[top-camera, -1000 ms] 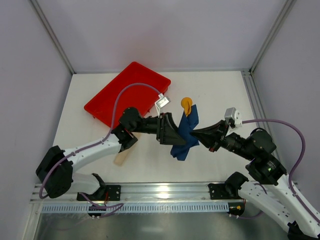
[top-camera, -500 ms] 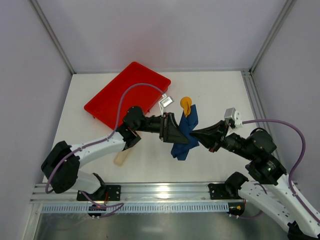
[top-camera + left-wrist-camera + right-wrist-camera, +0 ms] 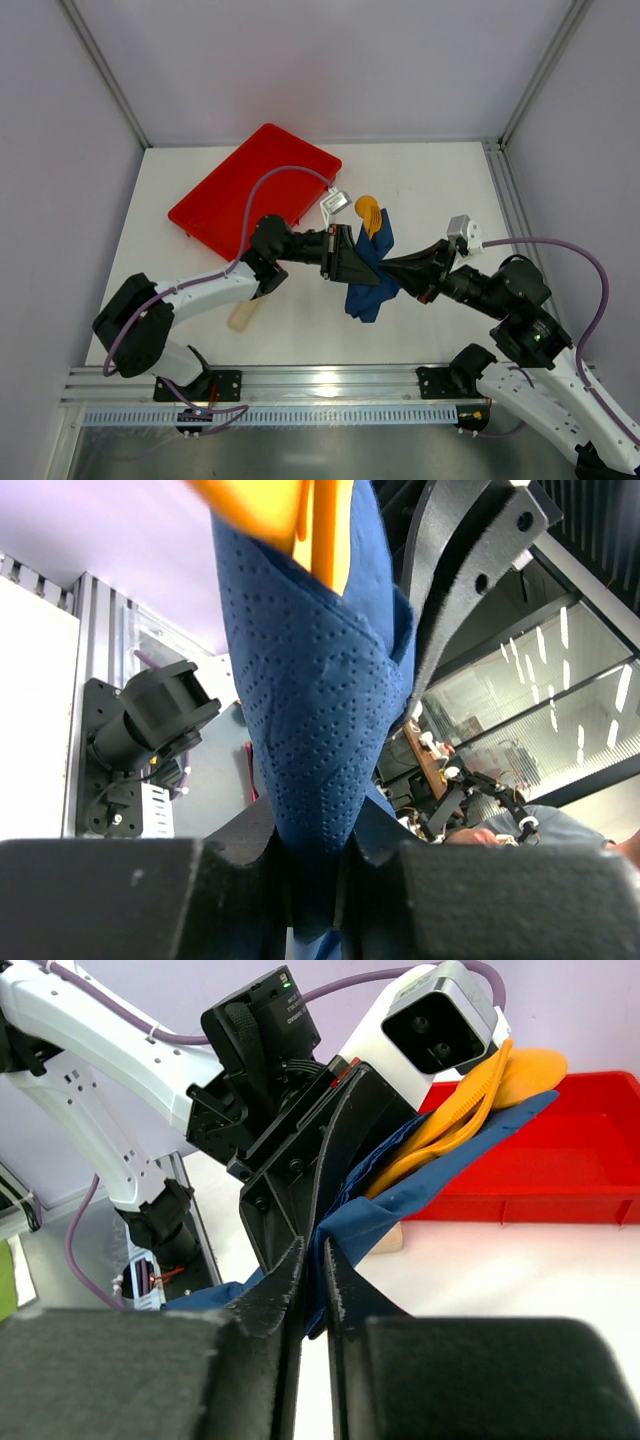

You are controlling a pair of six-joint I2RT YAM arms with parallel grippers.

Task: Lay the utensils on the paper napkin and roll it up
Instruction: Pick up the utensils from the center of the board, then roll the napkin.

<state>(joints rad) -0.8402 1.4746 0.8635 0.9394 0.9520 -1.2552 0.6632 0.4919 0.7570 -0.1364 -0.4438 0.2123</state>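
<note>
Basically mid-roll: napkin is off the tabletop, wrapped around the orange utensils, ends poking out the top. Left fingers and right fingers each pinch it from opposite sides, likely to keep the wrap tight.

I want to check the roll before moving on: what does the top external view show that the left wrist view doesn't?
Only top external: the red tray and the beige strip. Only left wrist: a close look at the left gripper clamped on the paper napkin. Both: that napkin wrapped around the utensils, orange ends sticking out.
</note>
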